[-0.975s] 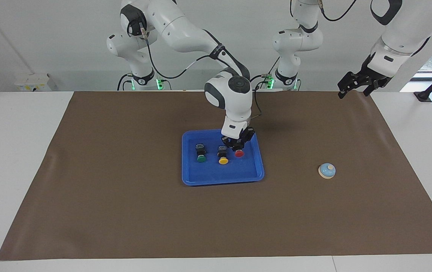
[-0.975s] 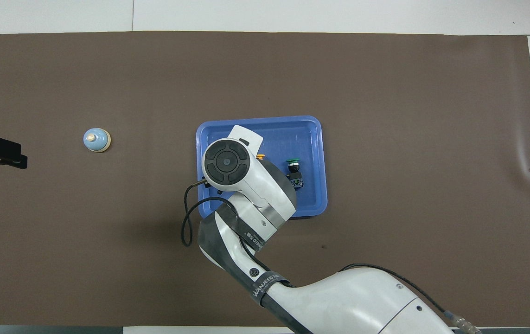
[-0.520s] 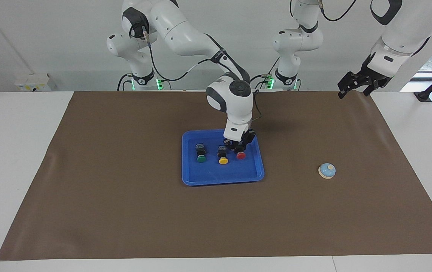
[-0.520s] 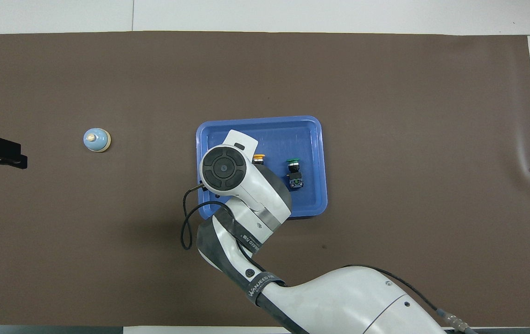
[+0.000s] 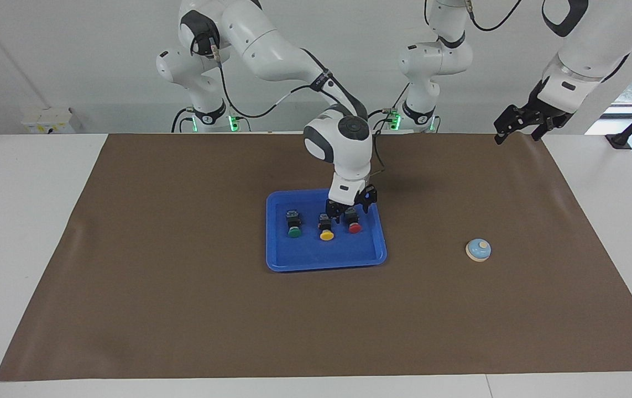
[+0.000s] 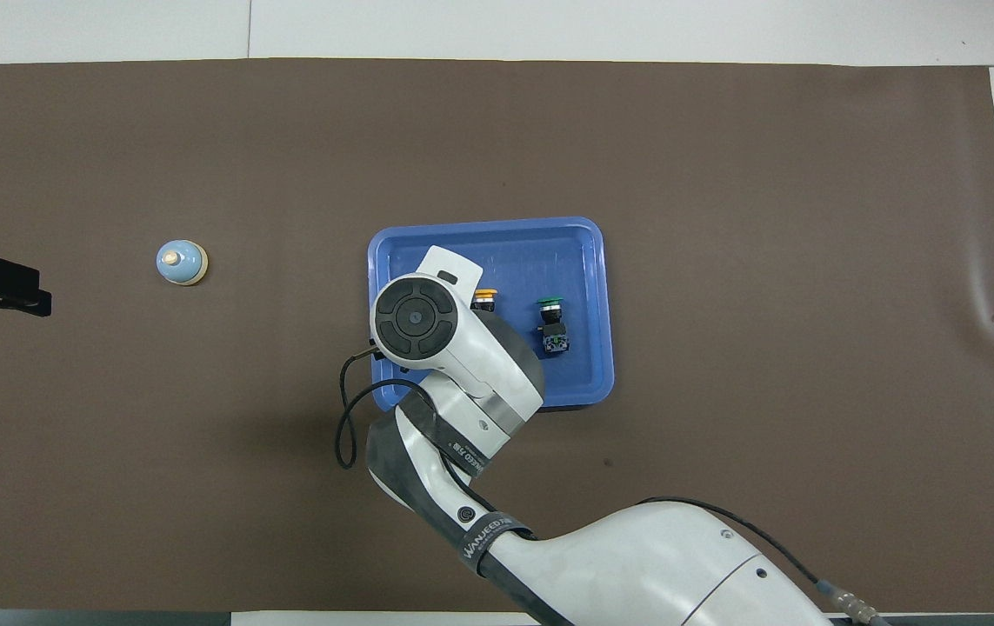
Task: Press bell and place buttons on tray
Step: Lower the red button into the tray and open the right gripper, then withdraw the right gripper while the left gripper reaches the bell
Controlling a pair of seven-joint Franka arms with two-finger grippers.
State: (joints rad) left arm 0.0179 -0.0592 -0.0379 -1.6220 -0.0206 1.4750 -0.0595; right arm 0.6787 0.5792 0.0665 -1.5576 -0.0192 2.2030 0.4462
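Facing view: right gripper [image 5: 352, 213] open astride red button [image 5: 354, 226]

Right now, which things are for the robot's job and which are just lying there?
For the job:
- bell
- red button
- yellow button
- green button
- blue tray

Just there:
- brown mat
- white table

Blue tray [image 5: 293, 264]; red [image 5: 354, 228], yellow [image 5: 327, 235], green buttons [image 5: 294, 232]

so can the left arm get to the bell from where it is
Probably yes: the left tool waits raised at its own end of the table, and only bare mat lies around the bell.
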